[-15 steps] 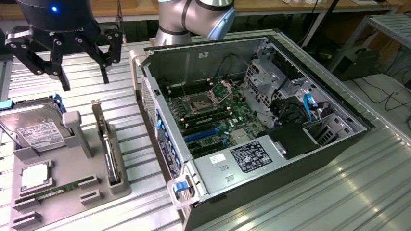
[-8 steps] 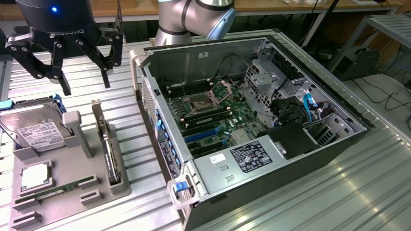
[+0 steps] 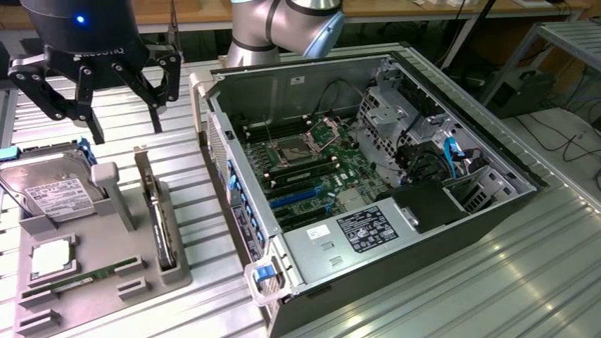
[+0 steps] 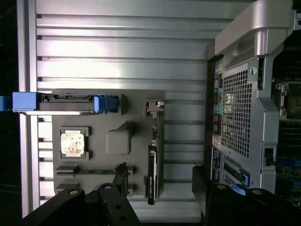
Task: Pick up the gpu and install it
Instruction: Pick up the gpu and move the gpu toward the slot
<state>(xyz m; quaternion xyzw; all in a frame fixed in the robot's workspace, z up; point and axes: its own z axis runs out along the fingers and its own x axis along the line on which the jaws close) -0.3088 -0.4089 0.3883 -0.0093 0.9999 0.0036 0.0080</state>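
Exterior view has the fingers [image 3: 91, 105] spread as wide as I've seen them, holding nothing and hanging in the air above the far end of the grey tray [image 3: 112, 239], well clear of everything on it. Below them and off to one side sits the hard drive [image 3: 52, 193], which is not what I want. The gpu [image 3: 160, 225] lies lower and toward the exterior view's right. It stands on its thin edge in the slot along the side of the tray nearest the open computer case [image 3: 281, 88]. Its silver bracket end points away from the camera and its long axis runs down the tray's length, roughly parallel to the case's side wall. On the wrist view the fingers [image 4: 108, 202] frame the scene on either side, and the gpu [image 4: 151, 176] shows edge-on as a dark strip between them, its length running away from them. I judge the opening already lies across the card's thin width rather than along it. Tray and case both rest on the ribbed metal surface [image 3: 526, 282].
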